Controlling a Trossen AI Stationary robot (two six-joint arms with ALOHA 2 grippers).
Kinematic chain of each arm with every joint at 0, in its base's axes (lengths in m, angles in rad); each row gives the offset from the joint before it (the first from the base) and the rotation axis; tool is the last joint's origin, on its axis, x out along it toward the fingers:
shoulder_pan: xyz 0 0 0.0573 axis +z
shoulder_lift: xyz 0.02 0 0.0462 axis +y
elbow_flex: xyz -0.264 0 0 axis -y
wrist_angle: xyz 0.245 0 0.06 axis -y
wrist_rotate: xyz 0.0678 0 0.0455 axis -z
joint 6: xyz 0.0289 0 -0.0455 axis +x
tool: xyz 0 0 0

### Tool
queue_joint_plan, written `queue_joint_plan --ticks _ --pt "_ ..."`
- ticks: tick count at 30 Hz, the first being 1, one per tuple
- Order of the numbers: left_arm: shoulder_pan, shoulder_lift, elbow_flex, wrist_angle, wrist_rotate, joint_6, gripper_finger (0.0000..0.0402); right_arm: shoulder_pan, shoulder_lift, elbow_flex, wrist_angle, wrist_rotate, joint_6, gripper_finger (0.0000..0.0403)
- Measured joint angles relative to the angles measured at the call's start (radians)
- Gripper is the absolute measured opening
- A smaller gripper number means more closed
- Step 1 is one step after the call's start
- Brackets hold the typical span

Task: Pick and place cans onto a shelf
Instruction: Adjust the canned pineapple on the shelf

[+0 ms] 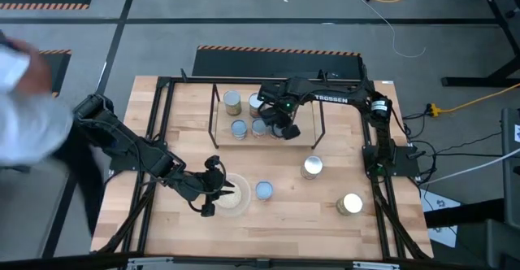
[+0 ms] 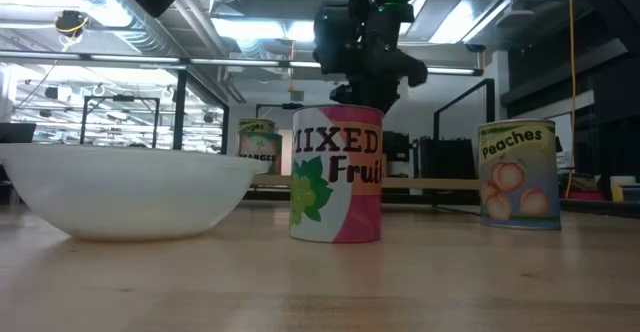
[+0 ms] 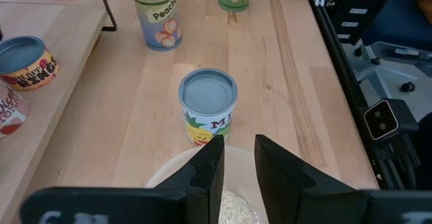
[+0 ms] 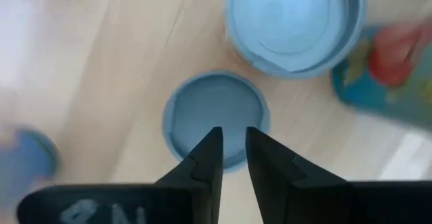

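Nearest the front edge: left gripper (image 1: pixel 213 190) hovers over the clear bowl (image 1: pixel 230 195), fingers (image 3: pixel 206 173) narrowly parted with nothing between them. Just beside the bowl stands the Mixed Fruit can (image 1: pixel 264 190), upright on the table (image 1: pixel 325 221). Front right sits a shiny-topped can (image 1: pixel 350 204), apart from the rest. A bit further back, the Peaches can (image 1: pixel 312 167) is upright, near the shelf's right post. Behind that, the shelf (image 1: pixel 215 107) holds five cans in a cluster: one (image 1: pixel 239 129) at the front left, another (image 1: pixel 259 127) just beside it, two behind, and one (image 1: pixel 256 102) partly hidden by the arm. Right gripper (image 1: pixel 286 128) is over the shelf just right of the cluster, fingers (image 4: pixel 206 163) slightly apart, grasping nothing, tips above a bluish can top (image 4: pixel 214 119). A blurred person (image 1: pixel 24 99) stands at the far left.
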Motion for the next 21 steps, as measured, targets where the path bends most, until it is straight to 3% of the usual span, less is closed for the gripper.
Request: queue_joint_plan --ticks 6,13,21 --pt "0.0 0.0 0.0 0.0 0.0 0.0 0.0076 -0.001 0.0 0.0 0.002 0.009 0.35 0.007" --pt "0.0 0.0 0.0 0.0 0.0 0.002 0.0076 -0.002 -0.002 -0.012 -0.003 0.137 0.669 0.007" --pt "0.0 0.0 0.0 -0.003 0.0 0.003 0.0076 -0.007 -0.003 -0.048 -0.004 0.129 0.749 0.007"
